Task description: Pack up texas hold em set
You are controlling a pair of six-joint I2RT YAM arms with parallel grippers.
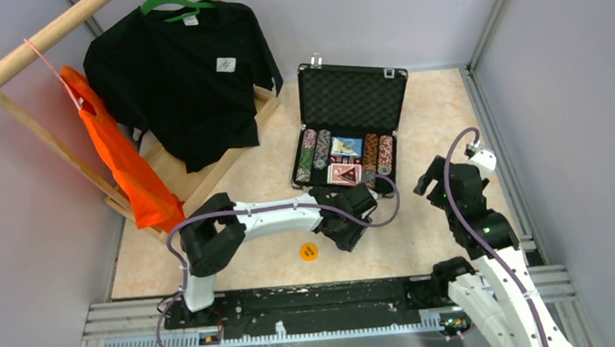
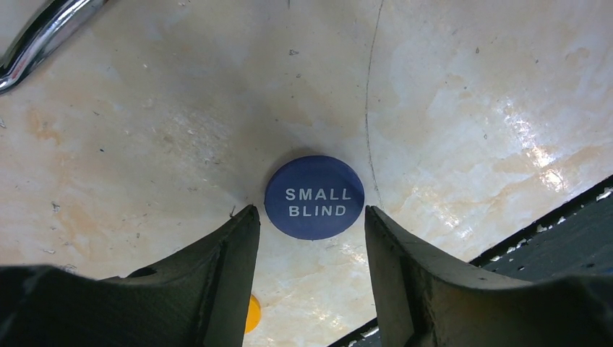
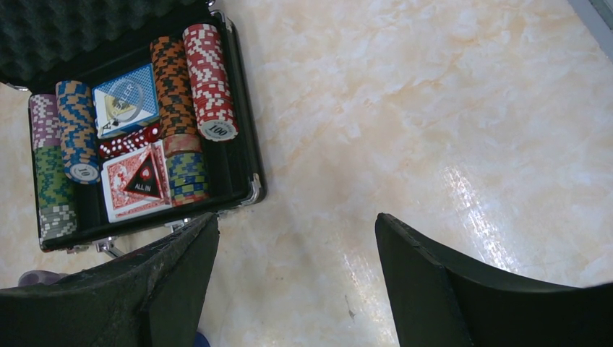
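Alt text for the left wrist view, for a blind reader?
A round blue SMALL BLIND token lies flat on the table at the tips of the open left gripper. A yellow token peeks out beside one finger.

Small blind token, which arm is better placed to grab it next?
Left. The left hand hangs open right over the small blind token; the right hand sits off beside the case.

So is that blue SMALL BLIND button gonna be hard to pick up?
Probably fiddly: the blue button lies flat on the glossy table, so it may slide. It looks stiff and thin, likely light.
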